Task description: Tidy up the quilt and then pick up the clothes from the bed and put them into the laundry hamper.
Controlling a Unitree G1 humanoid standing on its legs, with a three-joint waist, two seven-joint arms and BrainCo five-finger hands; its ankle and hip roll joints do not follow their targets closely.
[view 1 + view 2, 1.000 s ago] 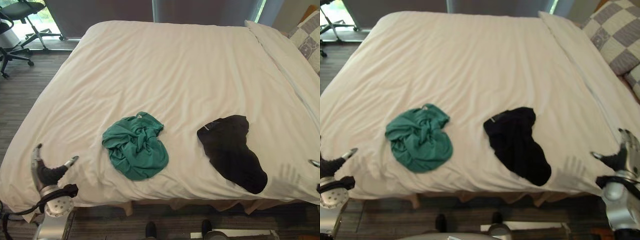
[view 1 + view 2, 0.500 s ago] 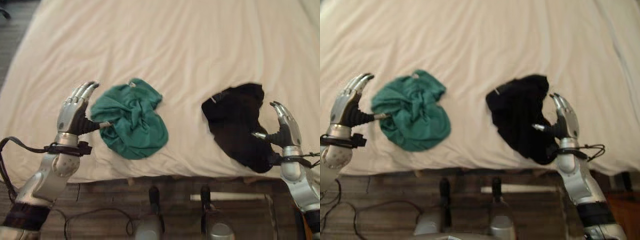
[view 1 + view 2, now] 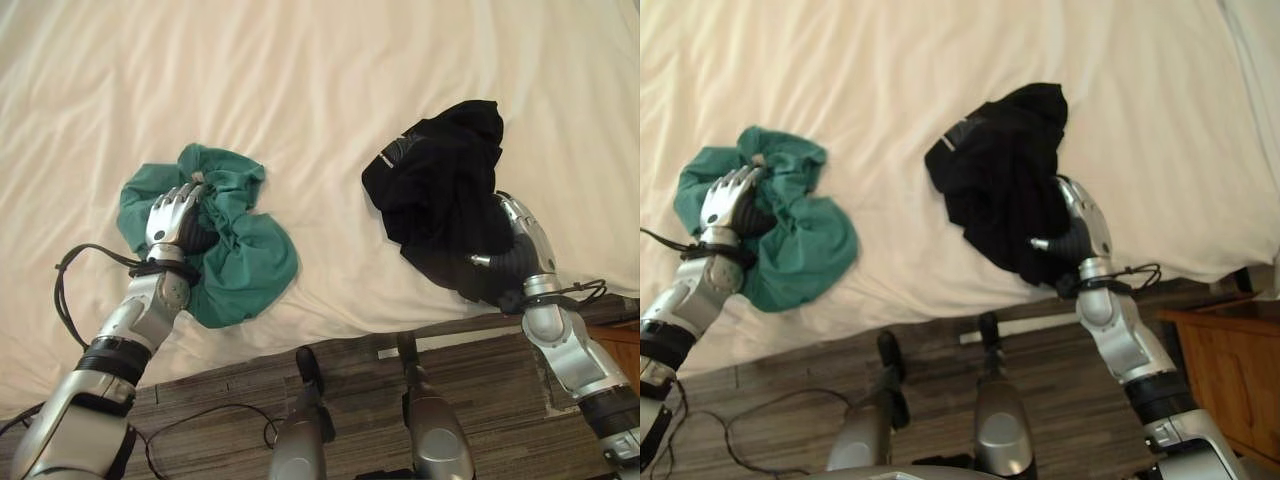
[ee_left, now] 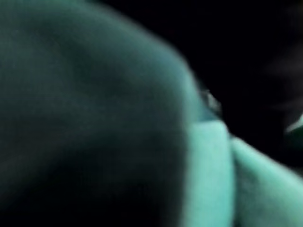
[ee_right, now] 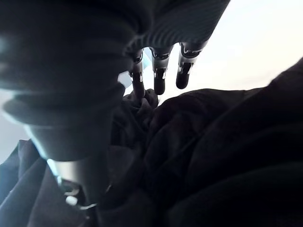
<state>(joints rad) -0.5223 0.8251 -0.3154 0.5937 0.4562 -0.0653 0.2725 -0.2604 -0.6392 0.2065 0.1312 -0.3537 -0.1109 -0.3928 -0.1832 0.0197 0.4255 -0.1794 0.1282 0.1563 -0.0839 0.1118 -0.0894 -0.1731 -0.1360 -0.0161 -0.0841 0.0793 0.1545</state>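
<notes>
We see the white quilt (image 3: 320,70) spread over the bed and taking most of the frame in both eye views, with soft wrinkles across it. Below it, along the bottom of the frame, runs the dark wooden floor (image 3: 480,350), and in the lower right corner of the right eye view stands a brown wooden cabinet (image 3: 1230,370).

The green garment (image 3: 240,260) lies crumpled at the left of the frame, near the lower edge of the quilt. The black garment (image 3: 440,190) lies at the right of centre, well apart from the green one.

Our left hand (image 3: 172,215) rests on top of the green garment, its fingers bent down into the cloth and starting to close on it. Our right hand (image 3: 520,245) is at the lower right side of the black garment, fingers (image 5: 159,75) spread, with the thumb against the fabric, but it is not yet grasping it.
</notes>
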